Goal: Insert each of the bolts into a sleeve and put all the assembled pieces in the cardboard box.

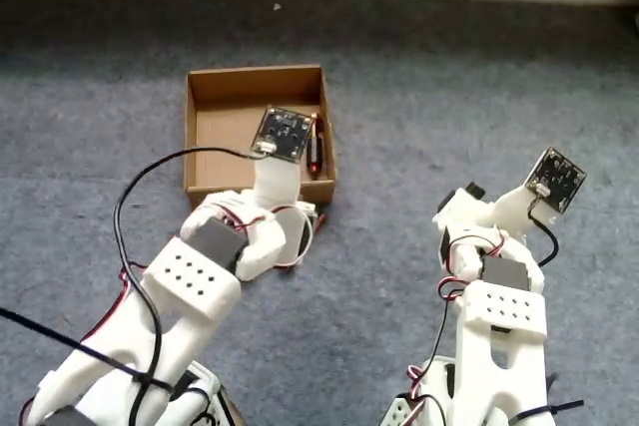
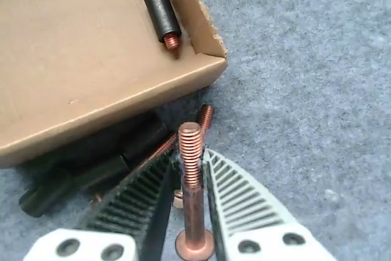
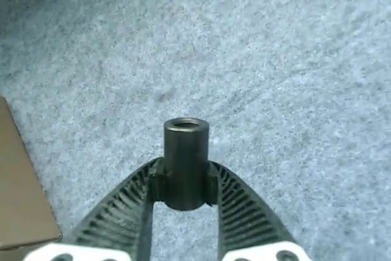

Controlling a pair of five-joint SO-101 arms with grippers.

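left claw pinches a copper bolt just beside the cardboard box at its 5 o'clock corner, while right claw, well apart at the box's 3 o'clock, pinches a black sleeve.

Copper threaded bolt in your left claw, black cylindrical sleeve in your right claw; one sleeved bolt inside brown cardboard box.

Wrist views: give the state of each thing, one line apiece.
left gripper: shut on the bolt.
bolt: bare, no sleeve on it.
right gripper: shut on the sleeve.
sleeve: empty, bore open.
cardboard box: open.
assembled piece: lying inside the box.
loose sleeves: lying on the carpet, outside the box.
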